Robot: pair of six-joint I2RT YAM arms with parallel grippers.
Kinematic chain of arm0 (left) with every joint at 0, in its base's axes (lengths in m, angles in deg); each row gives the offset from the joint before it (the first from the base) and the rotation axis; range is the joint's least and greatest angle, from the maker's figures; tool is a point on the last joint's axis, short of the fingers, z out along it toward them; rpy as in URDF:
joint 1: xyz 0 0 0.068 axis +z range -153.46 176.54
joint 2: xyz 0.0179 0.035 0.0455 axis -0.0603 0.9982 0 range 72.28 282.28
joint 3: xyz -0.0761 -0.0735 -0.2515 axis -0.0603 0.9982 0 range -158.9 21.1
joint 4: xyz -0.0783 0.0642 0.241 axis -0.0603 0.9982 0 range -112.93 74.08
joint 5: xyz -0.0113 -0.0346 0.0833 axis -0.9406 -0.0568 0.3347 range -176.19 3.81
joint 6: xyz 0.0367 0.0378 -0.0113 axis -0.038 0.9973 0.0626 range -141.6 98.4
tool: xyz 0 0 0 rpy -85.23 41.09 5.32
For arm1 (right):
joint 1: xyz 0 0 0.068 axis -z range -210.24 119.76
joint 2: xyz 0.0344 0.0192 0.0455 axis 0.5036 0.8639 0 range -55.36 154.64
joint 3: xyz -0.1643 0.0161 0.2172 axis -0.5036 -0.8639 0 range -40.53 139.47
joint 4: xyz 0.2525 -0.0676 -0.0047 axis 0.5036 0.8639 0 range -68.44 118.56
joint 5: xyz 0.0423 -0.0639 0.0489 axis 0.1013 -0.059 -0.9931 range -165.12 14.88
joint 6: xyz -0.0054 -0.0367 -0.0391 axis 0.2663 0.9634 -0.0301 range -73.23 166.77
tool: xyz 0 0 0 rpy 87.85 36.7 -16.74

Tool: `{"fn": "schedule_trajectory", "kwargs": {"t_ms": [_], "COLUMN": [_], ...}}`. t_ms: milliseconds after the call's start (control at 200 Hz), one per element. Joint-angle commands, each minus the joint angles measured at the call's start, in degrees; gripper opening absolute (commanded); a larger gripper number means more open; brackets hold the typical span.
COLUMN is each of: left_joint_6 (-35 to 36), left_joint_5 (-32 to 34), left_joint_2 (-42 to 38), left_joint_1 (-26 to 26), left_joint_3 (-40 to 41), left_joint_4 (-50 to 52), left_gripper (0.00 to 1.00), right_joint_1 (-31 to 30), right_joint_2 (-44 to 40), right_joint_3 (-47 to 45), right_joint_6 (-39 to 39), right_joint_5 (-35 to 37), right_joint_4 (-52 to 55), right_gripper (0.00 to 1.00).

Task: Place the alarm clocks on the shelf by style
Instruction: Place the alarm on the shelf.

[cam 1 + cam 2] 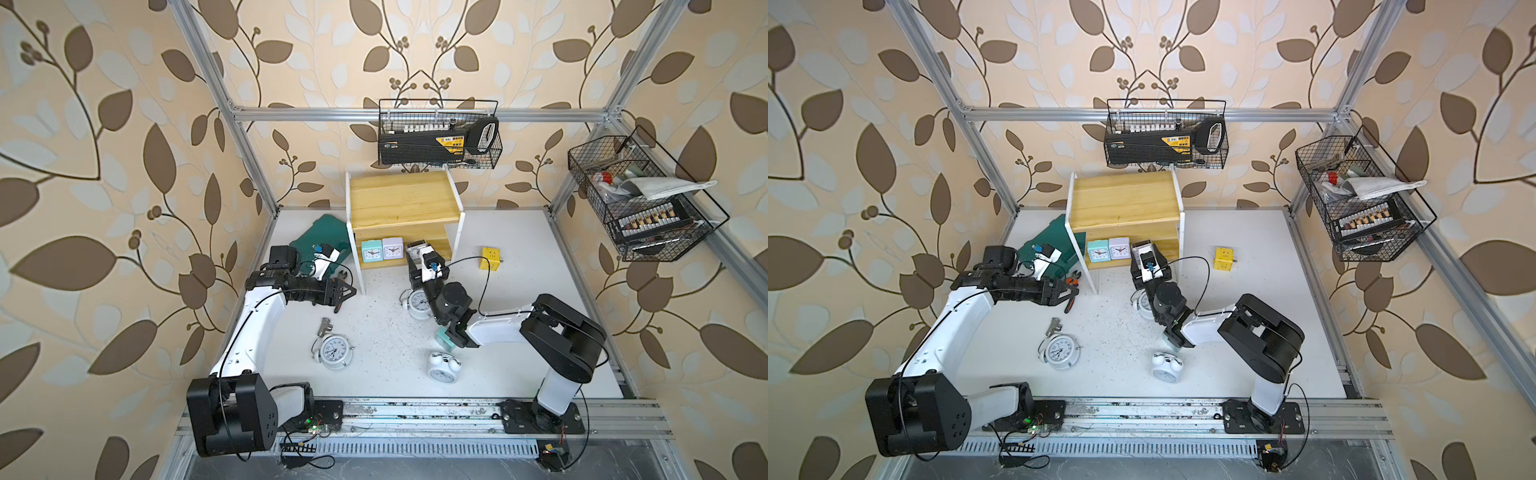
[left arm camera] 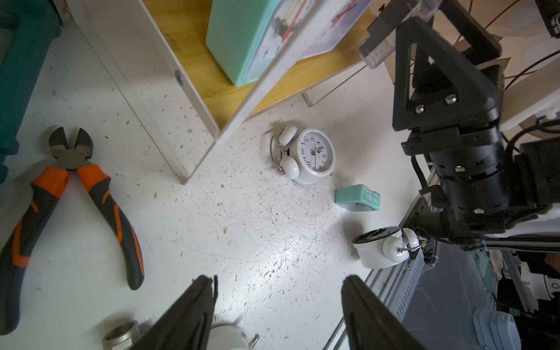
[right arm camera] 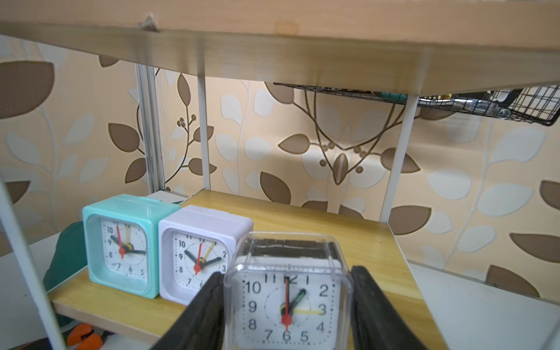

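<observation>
Currently, left to right. Left gripper (image 2: 277, 280): jaws wide, empty, near the front left leg of the shelf (image 1: 405, 195). Lower board (image 3: 363, 242), front edge: mint clock (image 3: 119, 245), then lilac clock (image 3: 200, 251) just beside it, both glossy plastic squares, upright. Right gripper (image 3: 287, 271): clamped on the grey clock (image 3: 288, 303), a clear-cased square just right of the lilac one; bare wood lies further right. Worktop (image 1: 382, 332): round bell clock (image 1: 332, 351), white, on its back.

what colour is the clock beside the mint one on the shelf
Lilac clock, white dial; clearest in the right wrist view.
</observation>
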Motion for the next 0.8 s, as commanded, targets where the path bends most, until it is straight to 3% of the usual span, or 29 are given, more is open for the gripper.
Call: {"fn": "schedule_trajectory", "kwargs": {"t_ms": [0, 795], "left_joint_6": [1.19, 1.42], "left_joint_5": [-1.83, -1.92], "left_joint_2": [0.16, -0.28], "left_joint_1": [0.16, 0.16], "left_joint_3": [-0.08, 0.0], "left_joint_4": [0.37, 0.43], "left_gripper": [0.7, 0.7], "right_joint_1": [0.56, 3.23], "right_joint_2": [1.46, 6.78], "right_joint_3": [2.71, 7.57], "right_joint_6": [1.33, -3.62], "right_joint_5": [2.05, 0.83], "right_joint_4": [-3.55, 2.61], "right_gripper": [0.43, 0.47]}}
